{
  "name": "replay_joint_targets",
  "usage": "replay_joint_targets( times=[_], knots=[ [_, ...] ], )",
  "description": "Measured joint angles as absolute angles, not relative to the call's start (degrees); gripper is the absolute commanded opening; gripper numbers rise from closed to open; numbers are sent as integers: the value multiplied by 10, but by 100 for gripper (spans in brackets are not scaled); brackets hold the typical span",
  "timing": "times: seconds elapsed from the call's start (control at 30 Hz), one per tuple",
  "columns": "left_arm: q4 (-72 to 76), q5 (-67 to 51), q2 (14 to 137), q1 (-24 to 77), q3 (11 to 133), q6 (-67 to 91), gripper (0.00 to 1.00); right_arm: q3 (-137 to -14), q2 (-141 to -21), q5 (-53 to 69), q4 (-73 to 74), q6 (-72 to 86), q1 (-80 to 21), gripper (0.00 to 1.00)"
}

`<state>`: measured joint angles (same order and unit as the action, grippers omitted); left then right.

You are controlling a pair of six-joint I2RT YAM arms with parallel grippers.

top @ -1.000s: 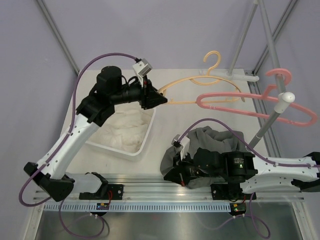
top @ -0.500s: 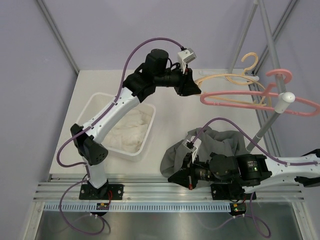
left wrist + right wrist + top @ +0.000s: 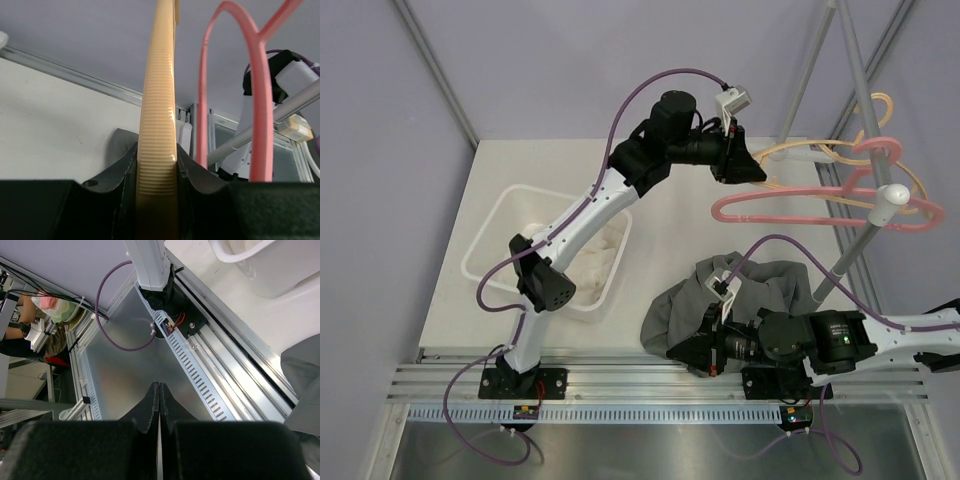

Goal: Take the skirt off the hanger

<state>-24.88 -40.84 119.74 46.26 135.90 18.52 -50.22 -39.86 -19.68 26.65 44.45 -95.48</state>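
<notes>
The grey skirt (image 3: 760, 285) lies crumpled on the table at the front right, off any hanger; its edge shows in the right wrist view (image 3: 302, 385). My left gripper (image 3: 752, 165) is raised at the back, shut on the bare beige hanger (image 3: 820, 150), whose ribbed arm (image 3: 160, 100) sits pinched between the jaws of the left gripper (image 3: 157, 175). The hanger's hook reaches the clothes rack beside the pink hanger (image 3: 820, 212). My right gripper (image 3: 688, 352) hovers well above the table by the skirt's near edge, shut and empty, with the right gripper (image 3: 159, 390) pointing over the front rail.
A white bin (image 3: 485, 240) with white cloth stands at the left. The rack's grey pole (image 3: 865, 235) slants up at the right, the pink hanger (image 3: 260, 100) hanging on it. An aluminium rail (image 3: 620, 375) runs along the table's front edge.
My left arm has swung right, carrying the beige hanger from above the bin to the rack. The right gripper has shifted slightly right, still shut.
</notes>
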Motion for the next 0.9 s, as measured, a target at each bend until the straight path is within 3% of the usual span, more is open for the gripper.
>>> replay_joint_targets(
  times=[0.9],
  knots=[
    [-124, -422, 1242, 502, 1389, 264, 0, -472, -400, -220, 233, 448, -969, 0]
  ],
)
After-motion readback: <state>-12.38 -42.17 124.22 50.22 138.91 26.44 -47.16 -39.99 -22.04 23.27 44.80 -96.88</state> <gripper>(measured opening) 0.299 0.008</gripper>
